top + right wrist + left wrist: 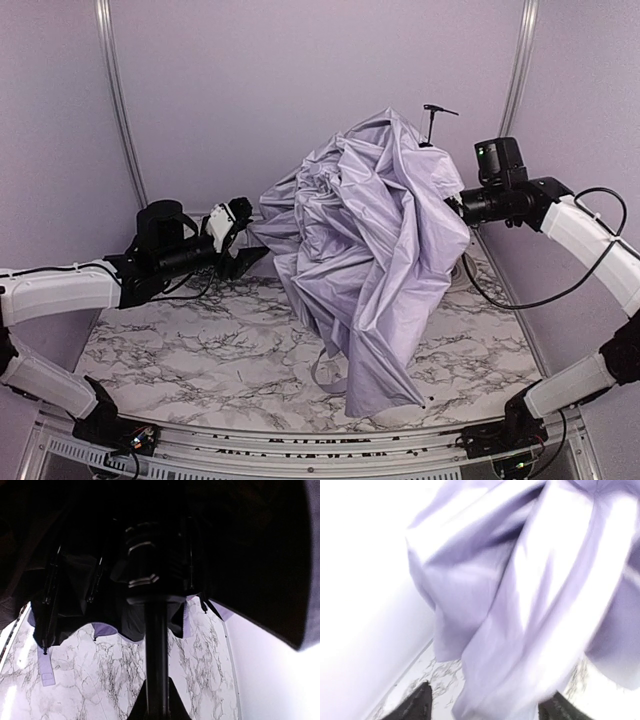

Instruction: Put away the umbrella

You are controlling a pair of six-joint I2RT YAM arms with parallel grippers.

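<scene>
The umbrella (370,250) is a crumpled, half-collapsed mass of shiny pale lavender fabric held above the middle of the marble table, its lower edge hanging near the front. A black rib tip (436,110) sticks up behind it. My left gripper (240,238) is at the fabric's left edge; in the left wrist view its fingers (415,707) stand wide apart with lavender fabric (520,595) hanging between them. My right gripper (156,707) is shut on the thin black shaft (156,645) under the black lining (240,540); in the top view its fingers are hidden behind the fabric.
The marble tabletop (180,340) is ringed by pale lavender walls with aluminium posts (120,100) at the back corners. A black cable (520,300) loops below the right arm. A lavender closing strap (46,667) dangles from the canopy edge.
</scene>
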